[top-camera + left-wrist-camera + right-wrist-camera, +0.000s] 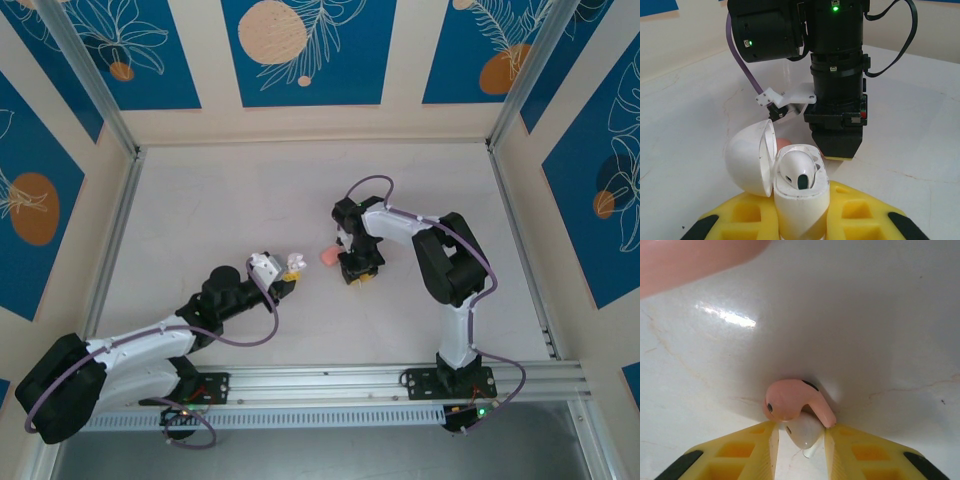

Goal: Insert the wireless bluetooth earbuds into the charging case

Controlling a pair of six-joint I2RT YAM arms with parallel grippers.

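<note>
My left gripper (801, 202) is shut on a white charging case (805, 210) and holds it upright. The hinged lid (750, 157) is swung open to the left, and one white earbud (796, 170) sits in the case. From above, the case (293, 264) is at the left gripper (286, 278), left of centre. My right gripper (360, 272) points down at the table just right of it. Between its yellow fingers sits a whitish earbud (802, 432). A coral-pink earbud (790, 400) lies across the fingertips, against the table.
A smooth salmon-pink rounded piece (327, 257) lies on the table between the two grippers; it appears blurred as the pink piece (690, 260) at the top left of the right wrist view. Metal frame rails (105, 250) and patterned walls bound the white table (220, 200).
</note>
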